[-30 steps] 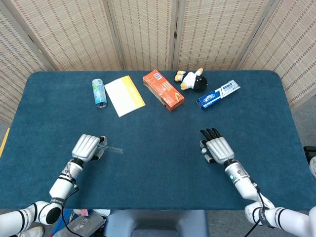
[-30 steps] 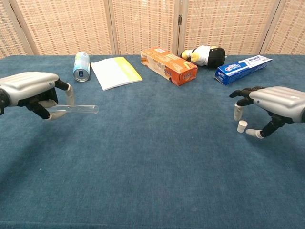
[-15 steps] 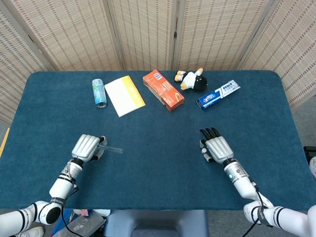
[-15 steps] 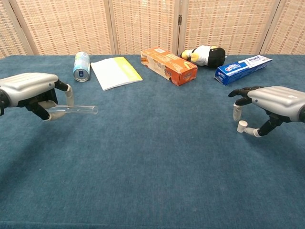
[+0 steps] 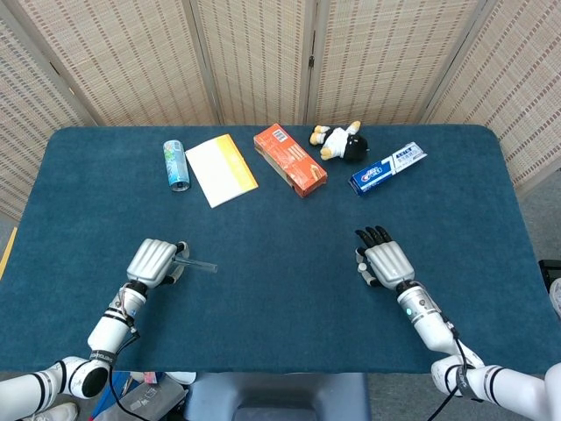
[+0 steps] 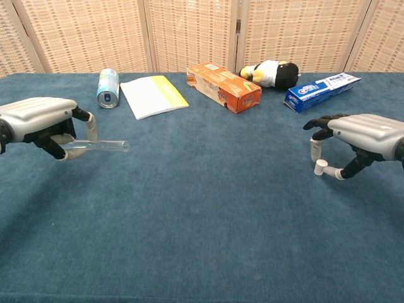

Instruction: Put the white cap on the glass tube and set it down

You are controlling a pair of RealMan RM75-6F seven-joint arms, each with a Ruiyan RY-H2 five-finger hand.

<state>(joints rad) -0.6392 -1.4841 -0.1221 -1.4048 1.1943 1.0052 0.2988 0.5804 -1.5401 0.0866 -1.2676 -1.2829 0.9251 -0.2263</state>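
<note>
Your right hand [image 6: 363, 142] is near the right edge of the table [image 6: 208, 214], and it pinches the white cap [image 6: 320, 166] between the thumb and one finger, while the other fingers are curved above it. In the chest view the cap sits on the cloth, so it is not lifted. In the head view the cap is hidden under the right hand [image 5: 384, 261].

Your left hand [image 6: 44, 125] is near the left edge and grips the glass tube [image 6: 101, 146] at its closed end. The tube is held about level, off the table, and its long axis goes across the table from left to right. The free end of the tube points toward the right hand, so the mouth probably faces the cap; the glass is too clear to be sure. In the head view the tube [image 5: 200, 263] also points to the right from the left hand [image 5: 154, 261].

The two hands are well apart, with bare cloth between them, and both sit toward the front edge. The cap is not yet on the tube. For the coming move, I think you must bring the cap leftward along the line of the tube. Its hollow side should face the tube end, which I cannot check now.
</note>
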